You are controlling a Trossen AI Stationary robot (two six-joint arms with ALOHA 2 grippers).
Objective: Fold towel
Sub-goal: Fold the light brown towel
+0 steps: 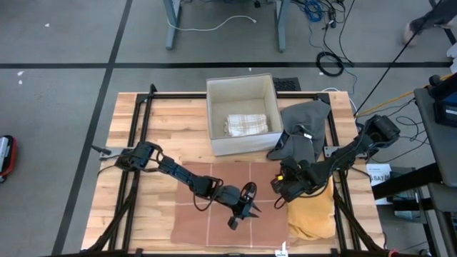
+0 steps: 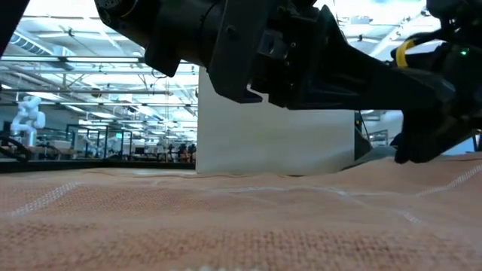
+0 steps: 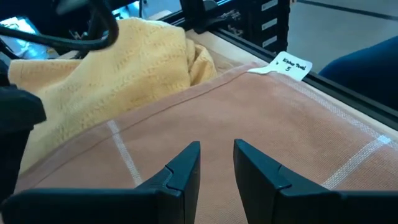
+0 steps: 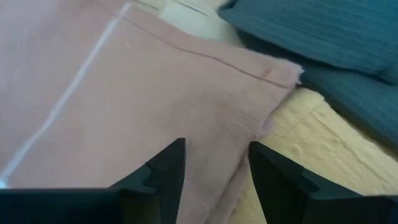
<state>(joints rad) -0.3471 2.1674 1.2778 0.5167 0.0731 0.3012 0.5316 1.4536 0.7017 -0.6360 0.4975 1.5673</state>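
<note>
Both grippers, left point(image 1: 243, 213) and right point(image 1: 280, 187), hover parted, empty, over pink towel point(image 1: 207, 218); yellow cloth point(image 1: 314, 214) partly hidden.

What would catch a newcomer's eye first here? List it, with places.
The pink towel lies spread flat at the table's front centre, with both dark arms reaching over it: the left claw open above its middle, the right claw open at its far right corner. Behind it stands a white box holding a folded checked cloth, with a yellow towel and a grey one heaped along the right.
</note>
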